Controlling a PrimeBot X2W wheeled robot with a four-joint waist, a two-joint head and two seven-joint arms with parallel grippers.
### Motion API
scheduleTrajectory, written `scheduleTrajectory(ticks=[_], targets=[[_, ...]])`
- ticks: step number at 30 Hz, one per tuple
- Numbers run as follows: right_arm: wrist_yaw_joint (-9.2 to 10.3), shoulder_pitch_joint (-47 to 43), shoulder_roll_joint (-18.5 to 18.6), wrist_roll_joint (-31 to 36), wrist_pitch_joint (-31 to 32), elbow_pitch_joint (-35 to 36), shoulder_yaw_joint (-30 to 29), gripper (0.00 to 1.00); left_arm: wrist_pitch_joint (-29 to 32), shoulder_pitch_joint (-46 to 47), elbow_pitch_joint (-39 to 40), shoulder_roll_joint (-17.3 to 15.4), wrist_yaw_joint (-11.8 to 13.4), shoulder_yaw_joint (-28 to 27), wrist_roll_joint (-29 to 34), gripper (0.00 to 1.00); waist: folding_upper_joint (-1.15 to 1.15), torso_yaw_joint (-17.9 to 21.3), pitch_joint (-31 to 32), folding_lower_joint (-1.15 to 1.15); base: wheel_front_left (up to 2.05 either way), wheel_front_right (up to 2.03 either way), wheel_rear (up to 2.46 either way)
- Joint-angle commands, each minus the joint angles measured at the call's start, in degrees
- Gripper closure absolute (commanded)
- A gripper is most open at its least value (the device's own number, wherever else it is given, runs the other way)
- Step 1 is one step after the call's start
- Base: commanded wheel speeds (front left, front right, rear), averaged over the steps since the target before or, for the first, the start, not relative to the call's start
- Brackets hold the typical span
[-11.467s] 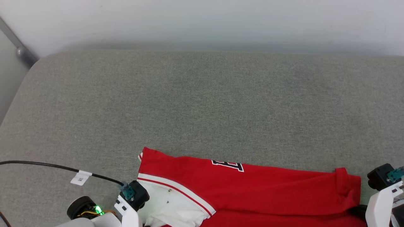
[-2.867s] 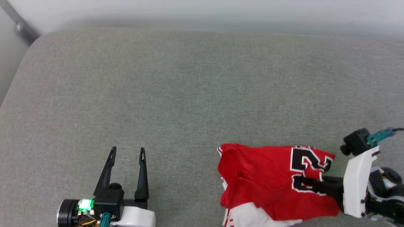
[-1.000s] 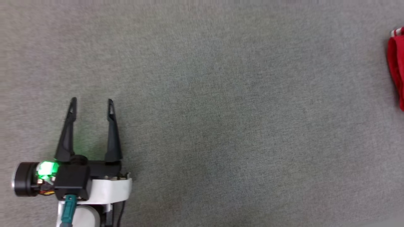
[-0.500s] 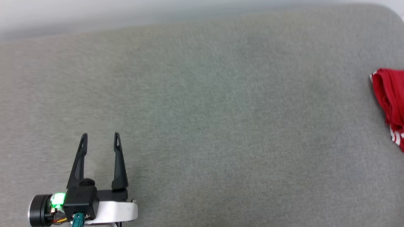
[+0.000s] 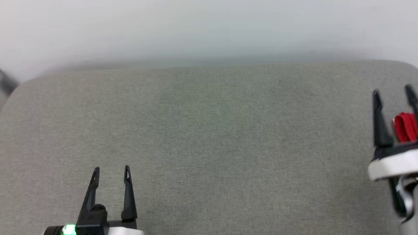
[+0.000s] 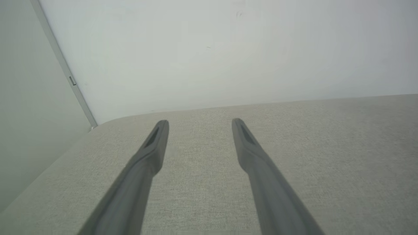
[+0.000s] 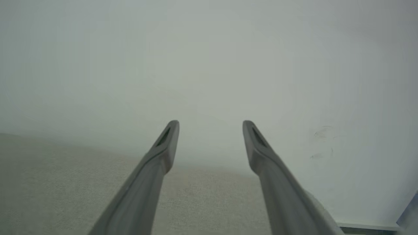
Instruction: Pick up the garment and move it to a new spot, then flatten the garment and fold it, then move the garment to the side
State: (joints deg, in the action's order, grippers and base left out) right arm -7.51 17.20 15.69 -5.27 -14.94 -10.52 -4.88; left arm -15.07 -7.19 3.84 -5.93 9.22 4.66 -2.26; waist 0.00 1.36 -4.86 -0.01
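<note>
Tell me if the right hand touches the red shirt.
Cannot tell. In the head view the shirt shows between the open fingers of the right hand, perhaps lying below them; the right wrist view shows bare fingers.

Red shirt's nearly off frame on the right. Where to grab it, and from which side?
Pinch the bunched red folds of the shirt with the right gripper, which is open and right by it. Come down from above: the cloth is gathered into ridges on the grey cushion, so the fingers can close across them. Most of the shirt is out of frame, so this is tentative.
</note>
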Motion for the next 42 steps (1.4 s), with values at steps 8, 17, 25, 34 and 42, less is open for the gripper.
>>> scheduleTrajectory(ticks=[8, 17, 25, 34, 42], targets=[[0.05, -13.46, -8.18, -0.51, -0.23, 5.28, -1.19, 0.00, -0.12, -2.21, -2.10, 0.42, -1.33, -0.34, 0.62, 0.00, 0.00, -3.09, 4.38, 0.01, 0.00, 0.00, 0.00], [0.05, -22.15, -11.71, -0.49, -0.22, 9.23, -1.89, 0.00, -0.12, -3.32, -3.72, 0.87, -2.22, -0.81, 0.49, 0.00, 0.00, -4.44, 6.46, 0.01, 0.00, 0.00, 0.00], [0.05, -26.90, -12.82, -0.29, -0.23, 11.15, -1.83, 0.00, -0.12, -4.19, -4.97, 1.31, -3.22, -1.06, 0.30, 0.00, 0.00, -4.96, 7.77, 0.01, 0.00, 0.00, 0.00], [0.05, -29.44, -12.95, -1.78, -0.23, 11.84, -1.36, 0.00, -0.12, -4.37, -6.17, 1.75, -4.38, -0.98, 0.40, 0.00, 0.00, -5.30, 8.51, 0.01, 0.00, 0.00, 0.00], [0.05, -30.03, -12.95, -2.48, -0.23, 11.23, -1.17, 0.00, -0.12, -4.40, -6.59, 1.99, -5.11, -1.35, 0.11, 0.00, 0.00, -5.33, 8.75, 0.01, 0.00, 0.00, 0.00]])
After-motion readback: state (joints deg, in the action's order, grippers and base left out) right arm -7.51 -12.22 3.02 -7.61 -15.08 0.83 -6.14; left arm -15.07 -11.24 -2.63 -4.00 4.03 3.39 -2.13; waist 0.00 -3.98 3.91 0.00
